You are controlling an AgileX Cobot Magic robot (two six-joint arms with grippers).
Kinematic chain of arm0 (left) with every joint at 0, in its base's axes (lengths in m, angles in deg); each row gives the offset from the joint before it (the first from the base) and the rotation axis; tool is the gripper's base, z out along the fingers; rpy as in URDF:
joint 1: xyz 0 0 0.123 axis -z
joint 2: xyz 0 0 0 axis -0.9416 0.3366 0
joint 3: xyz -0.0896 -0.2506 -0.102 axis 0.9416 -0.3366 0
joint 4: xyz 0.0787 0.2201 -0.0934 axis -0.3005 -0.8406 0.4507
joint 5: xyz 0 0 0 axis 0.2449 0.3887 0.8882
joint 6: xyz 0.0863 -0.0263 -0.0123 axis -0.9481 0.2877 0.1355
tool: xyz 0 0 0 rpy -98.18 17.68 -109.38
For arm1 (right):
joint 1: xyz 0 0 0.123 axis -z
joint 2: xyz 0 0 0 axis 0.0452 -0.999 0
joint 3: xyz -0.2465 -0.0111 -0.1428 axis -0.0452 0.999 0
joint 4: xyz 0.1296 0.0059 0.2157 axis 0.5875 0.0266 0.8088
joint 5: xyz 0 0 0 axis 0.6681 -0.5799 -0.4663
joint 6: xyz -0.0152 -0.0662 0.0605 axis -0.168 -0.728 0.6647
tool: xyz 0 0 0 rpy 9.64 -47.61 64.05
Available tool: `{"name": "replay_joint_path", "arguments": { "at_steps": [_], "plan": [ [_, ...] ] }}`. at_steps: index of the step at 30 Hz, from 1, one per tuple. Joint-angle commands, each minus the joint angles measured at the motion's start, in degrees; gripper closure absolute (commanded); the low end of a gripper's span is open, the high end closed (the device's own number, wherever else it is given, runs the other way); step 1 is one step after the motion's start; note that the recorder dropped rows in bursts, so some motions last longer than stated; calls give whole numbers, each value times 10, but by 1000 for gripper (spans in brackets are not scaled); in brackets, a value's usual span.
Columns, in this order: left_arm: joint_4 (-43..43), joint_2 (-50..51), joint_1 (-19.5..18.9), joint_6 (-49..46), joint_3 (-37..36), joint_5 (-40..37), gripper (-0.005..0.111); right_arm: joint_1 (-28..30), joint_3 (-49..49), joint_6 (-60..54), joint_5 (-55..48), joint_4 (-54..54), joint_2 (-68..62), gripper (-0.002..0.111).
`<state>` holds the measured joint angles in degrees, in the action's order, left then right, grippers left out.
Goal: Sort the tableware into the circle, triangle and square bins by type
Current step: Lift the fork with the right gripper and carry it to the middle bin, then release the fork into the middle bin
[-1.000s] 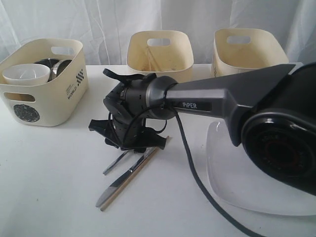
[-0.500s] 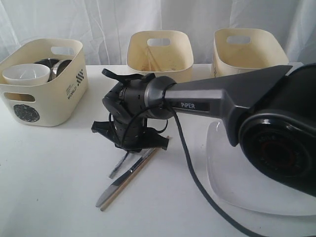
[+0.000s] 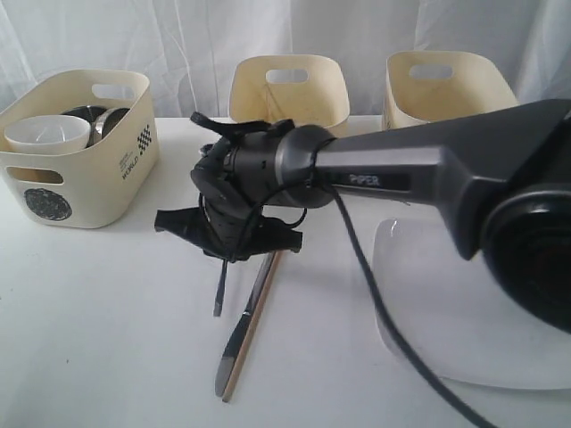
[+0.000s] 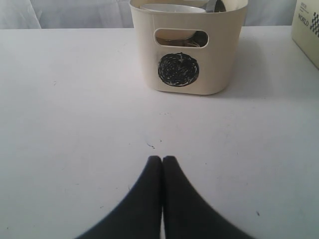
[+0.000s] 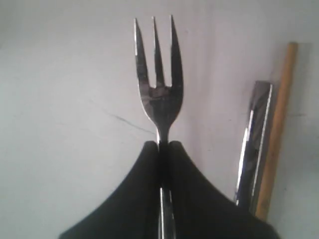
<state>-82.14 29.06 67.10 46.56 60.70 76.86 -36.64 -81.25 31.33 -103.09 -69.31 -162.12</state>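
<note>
My right gripper [image 3: 223, 252] [image 5: 162, 144] is shut on the handle of a steel fork [image 5: 158, 94]. The fork [image 3: 219, 290] hangs from it, tines to the back, over the table. Beside it on the table lie a steel knife [image 3: 243, 332] [image 5: 254, 149] and a wooden chopstick [image 5: 276, 134], side by side. The circle bin [image 3: 89, 178] [image 4: 219, 50] at the left holds a white bowl [image 3: 46, 132] and steel vessels [image 3: 96, 120]. A large white square plate [image 3: 446, 339] lies at the right. My left gripper [image 4: 162, 158] is shut and empty over bare table, facing the circle bin.
Two more cream bins stand at the back, one in the middle [image 3: 288, 94] and one at the right [image 3: 446, 89]; their marks do not show. My right arm [image 3: 428, 174] reaches across the plate. A white curtain hangs behind the table.
My right gripper has shut on the fork and raised it from the table, so it now hangs with its tines to the back. The knife and chopstick have swung to lie straighter. The left gripper is unchanged.
</note>
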Motion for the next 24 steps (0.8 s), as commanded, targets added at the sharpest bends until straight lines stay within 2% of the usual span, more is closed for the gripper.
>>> {"name": "replay_joint_path", "arguments": {
  "at_steps": [1,8,15,20,24],
  "plan": [
    [2,-3,0,3,-2,-2,107,20,83,-9,115,-5,77,108],
    [2,-3,0,3,-2,-2,107,70,224,-9,325,-6,199,108],
    [2,-3,0,3,-2,-2,107,154,248,-59,370,-10,274,108],
    [2,-3,0,3,-2,-2,107,225,194,-72,401,-10,253,108],
    [2,-3,0,3,-2,-2,107,247,79,-78,379,-12,179,108]
  ]
}}
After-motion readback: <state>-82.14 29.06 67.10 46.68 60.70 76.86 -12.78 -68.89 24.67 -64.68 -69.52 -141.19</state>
